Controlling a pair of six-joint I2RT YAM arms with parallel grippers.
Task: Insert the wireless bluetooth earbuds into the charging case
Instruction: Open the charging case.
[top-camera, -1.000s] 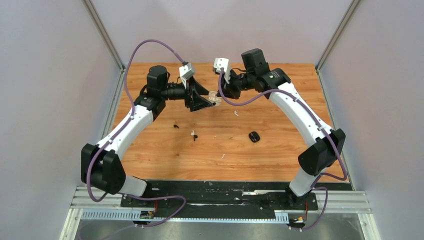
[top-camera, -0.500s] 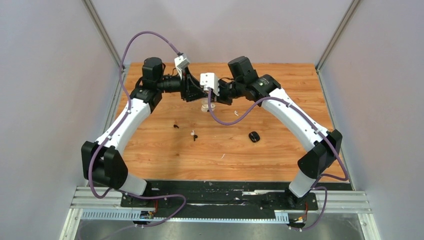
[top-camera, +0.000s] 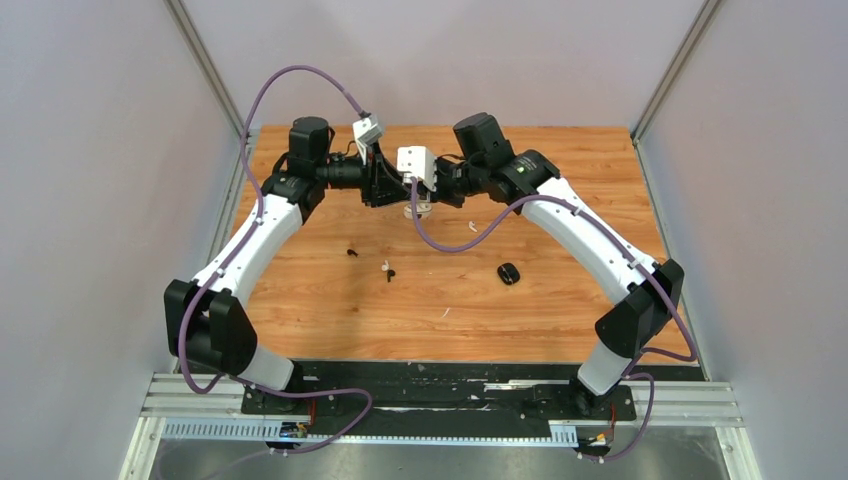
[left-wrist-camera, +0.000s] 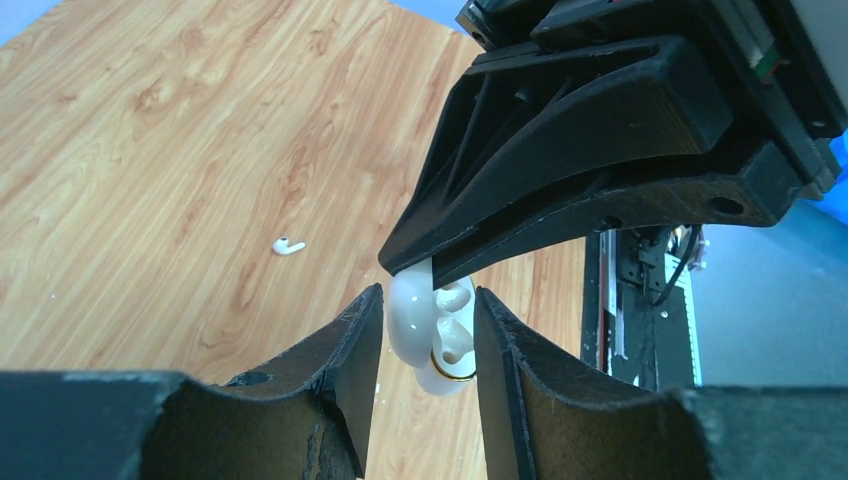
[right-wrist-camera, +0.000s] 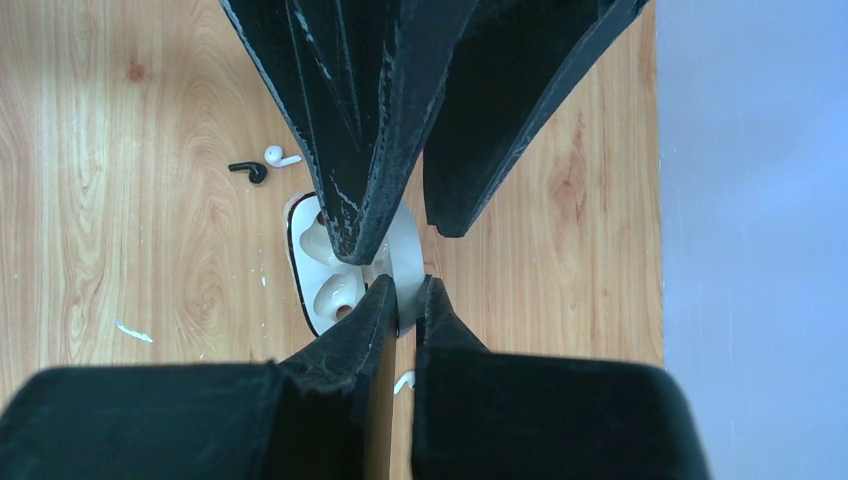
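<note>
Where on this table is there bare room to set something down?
Free: the front strip of the table, between its near edge and the white-and-black earbud pair; the far right corner behind the right arm. Crowded: far centre, where the left claw and right claw meet around the white charging case, a white earbud lying close by.

The charging case (left-wrist-camera: 412, 325) hangs above the table (top-camera: 560, 300) between the left gripper (left-wrist-camera: 430, 292) and its parted jaws, one edge pinched in the jaws of the right gripper (right-wrist-camera: 408, 283). One earbud (left-wrist-camera: 289, 245) lies on the table left of the left jaws. Two earbuds (right-wrist-camera: 274, 155) lie side by side left of the right jaws.
</note>
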